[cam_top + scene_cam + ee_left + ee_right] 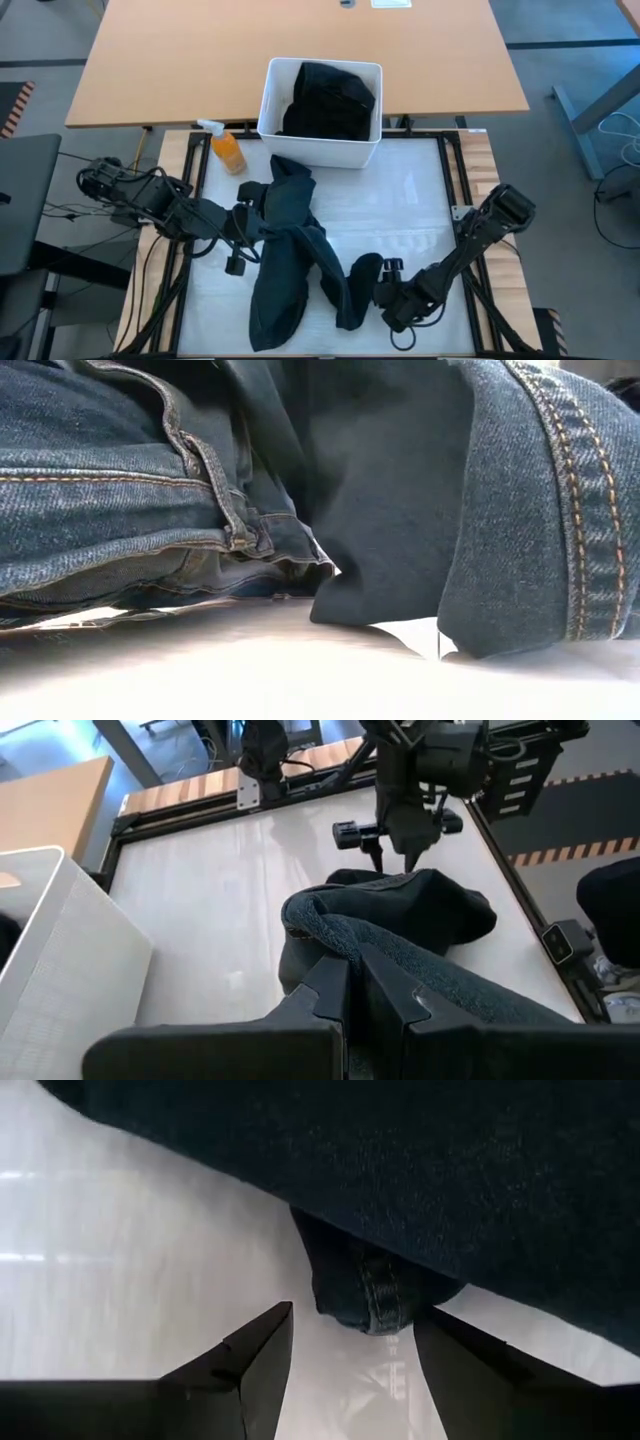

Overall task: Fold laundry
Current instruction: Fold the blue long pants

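Dark navy jeans (285,270) lie crumpled across the white table top, filling the low view (400,510). My left gripper (250,215) is shut on a raised bunch of the jeans near their upper part. From there the legs trail down onto the table toward the near edge. My right gripper (385,288) stands open, pointing steeply down at a leg end. A hem corner (375,1305) sits between its fingers (265,1355); I cannot tell whether it touches them. More black clothing (330,100) lies in the white bin (270,100). My left gripper (358,982) pinches a bunched fold of denim (330,935) between its two fingers; how many layers, I cannot tell. The fingers come from the table's left, slanting downward. The held fold is lifted off the table, and the cloth slopes slackly away from it down onto the table.
The white bin stands at the table's far edge, with an orange spray bottle (228,150) to its left. Bare white table top (410,200) lies to the right of the jeans. Black frame rails (455,180) run along the table's sides. A wooden desk (200,60) stands beyond.
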### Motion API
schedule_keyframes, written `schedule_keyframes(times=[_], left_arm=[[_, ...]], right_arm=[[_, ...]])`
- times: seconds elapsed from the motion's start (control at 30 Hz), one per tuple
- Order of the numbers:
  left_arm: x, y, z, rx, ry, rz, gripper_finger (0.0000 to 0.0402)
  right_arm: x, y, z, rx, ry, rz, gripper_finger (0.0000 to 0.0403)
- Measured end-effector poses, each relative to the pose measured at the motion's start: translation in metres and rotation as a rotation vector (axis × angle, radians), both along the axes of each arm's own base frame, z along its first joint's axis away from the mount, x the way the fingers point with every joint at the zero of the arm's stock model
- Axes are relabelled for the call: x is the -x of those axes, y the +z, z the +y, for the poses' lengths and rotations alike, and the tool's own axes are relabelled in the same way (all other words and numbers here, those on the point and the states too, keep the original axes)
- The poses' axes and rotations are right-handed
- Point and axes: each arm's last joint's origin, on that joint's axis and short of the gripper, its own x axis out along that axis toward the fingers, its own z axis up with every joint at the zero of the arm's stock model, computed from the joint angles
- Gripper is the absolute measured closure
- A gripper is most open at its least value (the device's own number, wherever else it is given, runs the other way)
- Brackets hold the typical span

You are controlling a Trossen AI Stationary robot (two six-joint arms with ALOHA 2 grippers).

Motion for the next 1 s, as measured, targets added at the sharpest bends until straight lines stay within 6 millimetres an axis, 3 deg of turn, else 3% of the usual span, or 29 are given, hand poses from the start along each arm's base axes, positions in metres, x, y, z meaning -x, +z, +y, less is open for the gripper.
schedule_keyframes(times=[0.17, 0.3, 0.37, 0.4, 0.5, 0.6, 0.7, 0.87, 1.0], left_arm=[[0.001, 0.000, -0.002, 0.019, 0.001, -0.001, 0.0401], [0.002, 0.000, -0.005, 0.012, -0.005, -0.003, 0.0401], [0.003, 0.000, -0.007, 0.010, -0.007, -0.004, 0.0401], [0.003, 0.000, -0.007, 0.010, -0.010, -0.004, 0.0401], [0.007, 0.002, -0.008, 0.010, -0.019, -0.008, 0.0401], [0.014, 0.004, -0.007, 0.011, -0.027, -0.008, 0.0401], [0.026, 0.008, -0.001, 0.013, -0.012, -0.003, 0.0401], [0.054, 0.003, 0.014, -0.037, 0.121, 0.098, 0.0401], [0.073, -0.005, 0.023, -0.032, 0.240, 0.213, 0.0401]], right_arm=[[-0.009, -0.009, -0.001, 0.000, -0.092, -0.047, 0.0197], [-0.012, -0.013, -0.004, 0.005, -0.144, -0.048, 0.0302], [-0.012, -0.008, -0.005, -0.009, -0.142, -0.051, 0.0368], [-0.011, -0.001, -0.004, -0.024, -0.125, -0.052, 0.0379], [-0.007, 0.037, -0.001, -0.129, -0.078, -0.055, 0.0377], [0.010, 0.096, 0.001, -0.197, -0.006, -0.080, 0.0379], [0.040, 0.160, -0.008, -0.150, -0.018, -0.171, 0.0379], [0.097, 0.249, -0.064, -0.035, -0.358, -0.415, 0.0379], [0.122, 0.281, -0.108, -0.164, -0.482, -0.587, 0.0379]])
